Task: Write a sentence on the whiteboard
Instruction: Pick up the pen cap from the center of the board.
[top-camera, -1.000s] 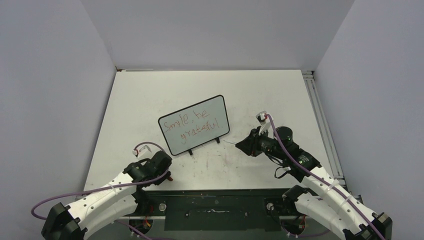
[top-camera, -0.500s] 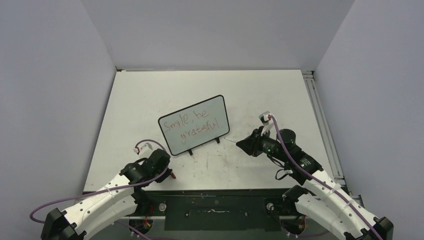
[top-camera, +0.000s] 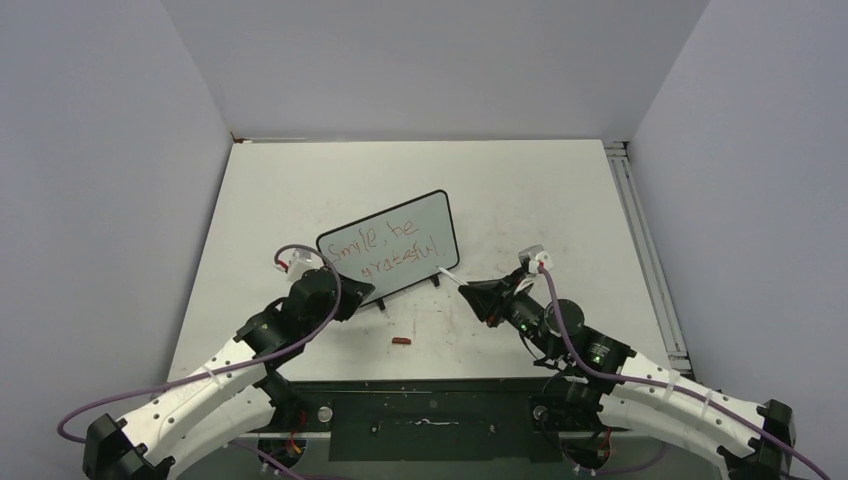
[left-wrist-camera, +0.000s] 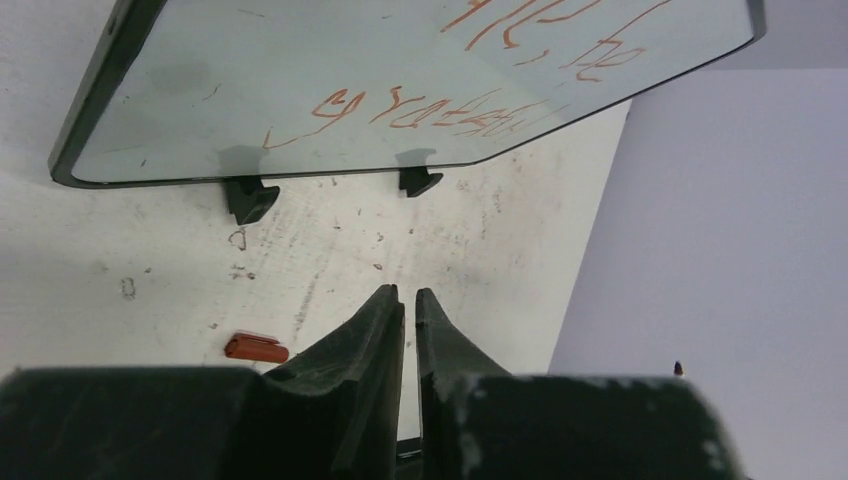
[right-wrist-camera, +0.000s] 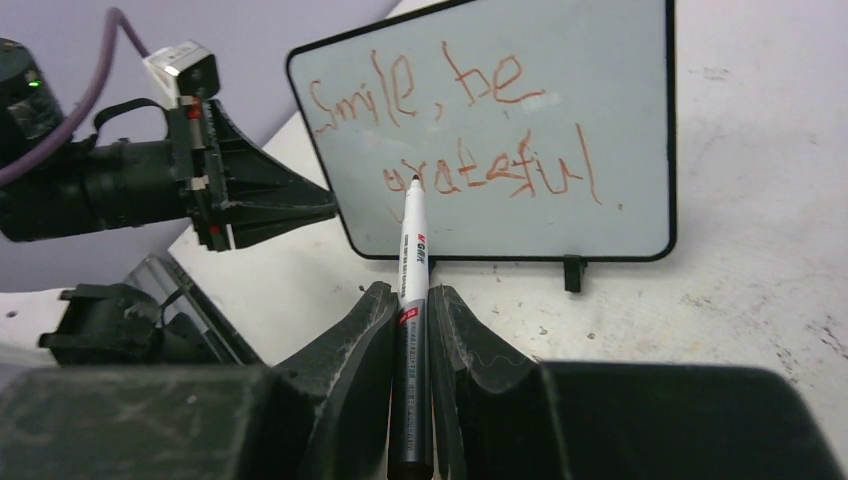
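Pale grey walls (top-camera: 420, 60) close in a white, scuffed counter (top-camera: 300, 190) on three sides. Near its middle stands the whiteboard (top-camera: 390, 248), propped on two small black feet, leaning back and turned at a slant so that its right end sits farther away than its left. The sentence (top-camera: 385, 248) runs across it in thin red letters on two lines, "Smile, be" over "grateful".

The left tool (top-camera: 362, 293) is clenched with nothing between its fingers and points at the board's near left corner, close to the frame. On the counter near the board's feet, between the two arms, lies a small red cap (top-camera: 401, 341), apart from both tools.

The right tool (top-camera: 478, 297) reaches in from the right and grips a slim white marker (right-wrist-camera: 411, 250) by its barrel, tip pointing toward the board. From above, the tip lies by the board's near right corner. Whether it touches the surface cannot be told.
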